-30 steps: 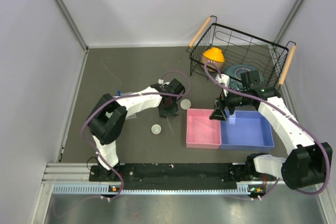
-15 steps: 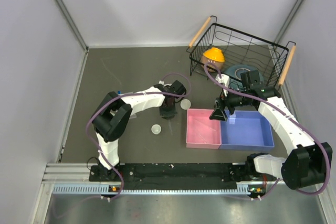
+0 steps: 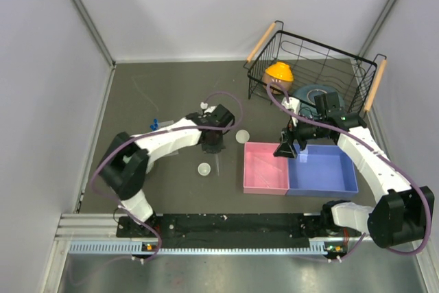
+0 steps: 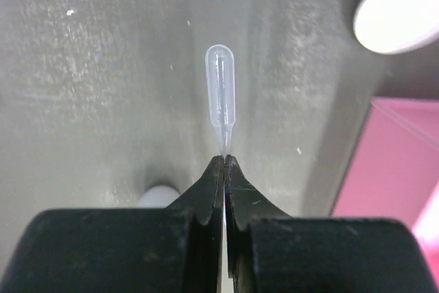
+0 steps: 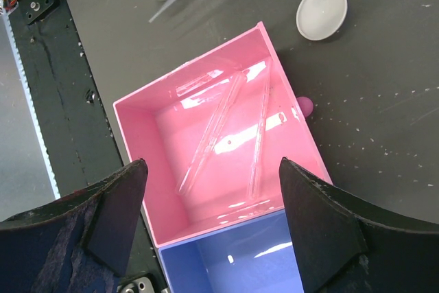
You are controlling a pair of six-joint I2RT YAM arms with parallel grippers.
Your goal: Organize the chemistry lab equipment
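Pipette [image 4: 220,94] is pinched by its thin stem in your left claw [image 4: 225,162], while your right claw [image 5: 212,169] hangs spread above the pink bin [image 5: 185,73].

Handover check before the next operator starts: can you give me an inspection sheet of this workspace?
Surface: dark grey table, white flecks.
Job's things: one pipette gripped; more pipettes in the pink bin; a white dish, a second white dish and blue-capped tubes on the table.
Clutter: blue bin; wire basket holding orange bowl and teal plate.
Pincers: left pincer shut on the pipette's thin end; right pincer open over the pink bin.
Cables: purple cables looped along both arms.
Surroundings: pale walls.
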